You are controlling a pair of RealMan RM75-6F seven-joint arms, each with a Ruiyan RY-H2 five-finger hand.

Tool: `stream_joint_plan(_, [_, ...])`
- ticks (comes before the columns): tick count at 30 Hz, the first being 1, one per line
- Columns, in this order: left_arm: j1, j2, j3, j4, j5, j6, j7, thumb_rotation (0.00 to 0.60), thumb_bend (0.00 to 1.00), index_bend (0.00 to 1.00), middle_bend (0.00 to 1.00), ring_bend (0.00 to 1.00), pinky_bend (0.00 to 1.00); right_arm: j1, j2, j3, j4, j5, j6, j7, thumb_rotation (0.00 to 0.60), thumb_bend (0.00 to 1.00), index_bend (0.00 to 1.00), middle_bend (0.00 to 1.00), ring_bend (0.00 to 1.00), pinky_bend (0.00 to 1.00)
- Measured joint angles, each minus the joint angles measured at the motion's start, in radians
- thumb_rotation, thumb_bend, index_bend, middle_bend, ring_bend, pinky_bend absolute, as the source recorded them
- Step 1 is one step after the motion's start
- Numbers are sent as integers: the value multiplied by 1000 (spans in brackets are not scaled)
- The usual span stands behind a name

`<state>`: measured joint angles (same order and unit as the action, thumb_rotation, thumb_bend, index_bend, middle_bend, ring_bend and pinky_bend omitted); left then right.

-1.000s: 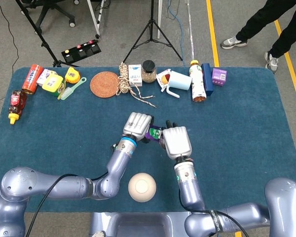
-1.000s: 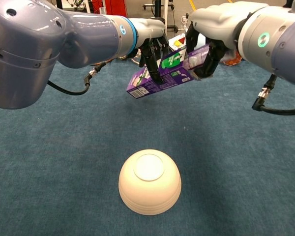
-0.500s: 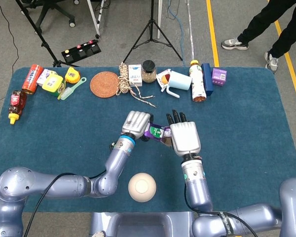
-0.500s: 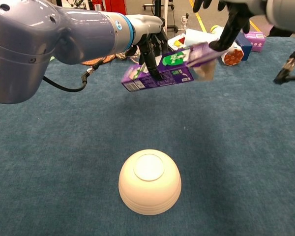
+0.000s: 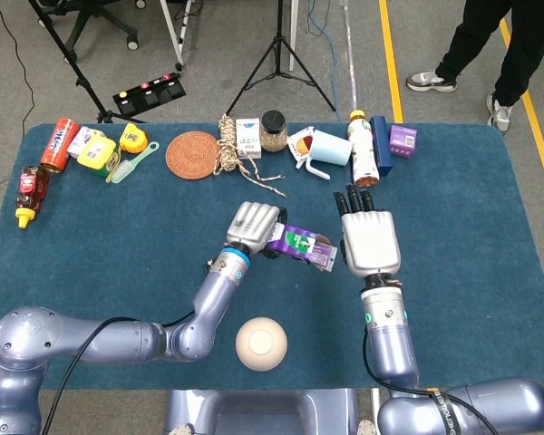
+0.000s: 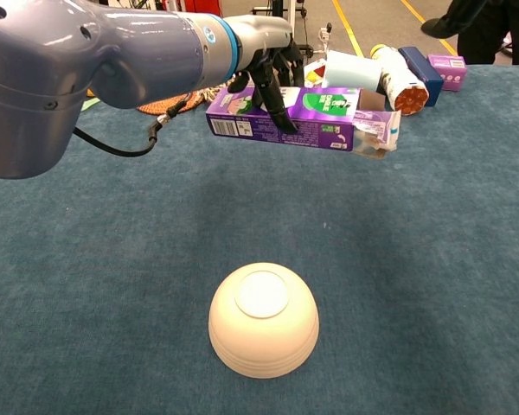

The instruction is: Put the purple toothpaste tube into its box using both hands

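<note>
Since a second ago the right hand [image 5: 370,243] has let go of the purple toothpaste box [image 6: 281,118] and drawn off to the right; it now hovers flat, fingers straight and apart, holding nothing, and has all but a fingertip out of the chest view. The box has levelled from a tilt to roughly horizontal.

Left hand [image 5: 252,228] grips the box from above at its left half, fingers [image 6: 271,82] wrapped over the top face, box held clear above the table [image 5: 453,227]. Open flap end points right, toward the right hand. The end of the toothpaste tube [image 6: 376,131] shows at that open mouth, mostly inside. In the head view the box [image 5: 301,246] lies between the two hands, near the middle of the table.

White bowl [image 6: 263,319], upside down, sits toward the near edge, below the box.

Along the far edge, from the left corner: red can [image 5: 60,143], sauce bottle [image 5: 30,192], yellow items [image 5: 98,155], green brush [image 5: 132,162], woven coaster [image 5: 192,155], coiled rope [image 5: 230,152], small carton [image 5: 248,138], jar [image 5: 273,130], light blue mug [image 5: 331,149], bottle lying on its side [image 5: 363,149], dark blue box [image 5: 382,145], small purple box [image 5: 403,139].

A person's legs [image 5: 490,41] stand beyond the far right corner.
</note>
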<state>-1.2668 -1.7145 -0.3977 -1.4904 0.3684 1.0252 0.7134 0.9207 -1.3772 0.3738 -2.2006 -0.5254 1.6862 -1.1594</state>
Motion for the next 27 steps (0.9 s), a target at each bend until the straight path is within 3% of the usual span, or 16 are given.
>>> stream_joint_plan(8, [52,23,-11,-9,154,-45,-170,600,254,617,568,592,820,-48,78,-4,133,-14,-16,68,600,392,124,108,154,509])
stream_joint_plan(21, [197,71,-26,8,500,-186,-677,600,254,618,568,592,820,-174,172,-25,388,-16,-160,275,600,391,124,115,159,506])
stream_joint_plan(27, [237,75,-12,65,637,-213,-806,600,254,618,568,592,820,-210,185,-37,448,-6,-218,323,600,392,124,115,160,506])
